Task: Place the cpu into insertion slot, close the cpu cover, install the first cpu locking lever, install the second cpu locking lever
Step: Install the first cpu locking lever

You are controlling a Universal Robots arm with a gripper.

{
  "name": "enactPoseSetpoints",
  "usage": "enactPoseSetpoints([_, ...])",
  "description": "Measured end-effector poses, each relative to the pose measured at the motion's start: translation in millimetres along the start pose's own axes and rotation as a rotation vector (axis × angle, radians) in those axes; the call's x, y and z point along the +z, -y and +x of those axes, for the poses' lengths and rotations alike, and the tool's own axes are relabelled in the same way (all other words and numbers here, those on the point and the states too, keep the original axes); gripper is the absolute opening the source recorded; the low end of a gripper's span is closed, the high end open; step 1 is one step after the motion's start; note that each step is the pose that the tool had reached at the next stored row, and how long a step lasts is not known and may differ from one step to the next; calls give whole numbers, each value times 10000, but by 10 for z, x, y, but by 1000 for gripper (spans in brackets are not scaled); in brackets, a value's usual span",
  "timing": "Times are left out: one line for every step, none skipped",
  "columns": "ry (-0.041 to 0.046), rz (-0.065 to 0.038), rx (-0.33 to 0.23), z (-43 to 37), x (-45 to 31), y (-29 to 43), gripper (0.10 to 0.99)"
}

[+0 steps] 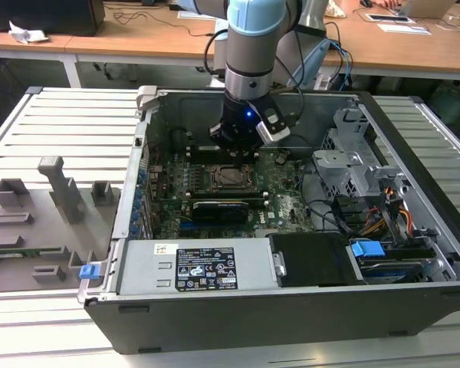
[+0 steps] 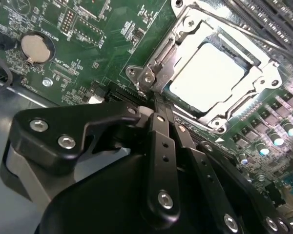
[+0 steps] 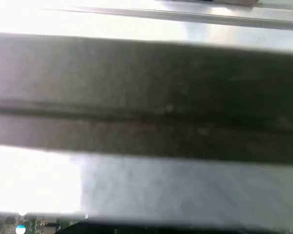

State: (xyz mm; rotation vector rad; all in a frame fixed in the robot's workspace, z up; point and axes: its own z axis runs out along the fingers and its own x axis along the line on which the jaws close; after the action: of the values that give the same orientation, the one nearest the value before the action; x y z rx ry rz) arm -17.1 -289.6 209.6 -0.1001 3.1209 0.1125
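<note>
Pale silver square cpu (image 2: 208, 73) seated beneath the closed grey metal cpu cover (image 2: 258, 78); black hand (image 2: 157, 108), fingers pressed together, apparently working a locking lever at the socket's corner.

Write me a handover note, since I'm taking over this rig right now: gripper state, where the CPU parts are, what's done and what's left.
Gripper: the jaws look pressed together, holding nothing, with the tip at the socket's edge next to a thin metal lever.
The cpu: seated in the insertion slot on the green board inside the open case.
The cpu cover: down over the chip, its frame around the pale metal top.
Done: chip placed, cover closed.
Left: the locking levers. Whether either is latched cannot be told from these views, so check both before moving on.
</note>
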Motion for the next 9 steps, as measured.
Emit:
enactPoseSetpoints([0, 1, -1, -1, -40, -3, 106])
enactPoseSetpoints([-1, 1, -1, -1, -49, -3, 106])
enactPoseSetpoints([0, -2, -4, -1, -49, 0, 106])
enactPoseSetpoints([0, -3, -3, 0, -49, 10, 106])
enactPoseSetpoints([-1, -1, -2, 0, -50, 18, 106])
enactPoseSetpoints([-1, -1, -1, 0, -51, 25, 106])
enactPoseSetpoints([-1, -1, -2, 1, -51, 31, 106])
enactPoseSetpoints([0, -1, -1, 1, -51, 35, 106])
enactPoseSetpoints([0, -2, -1, 1, -51, 39, 106])
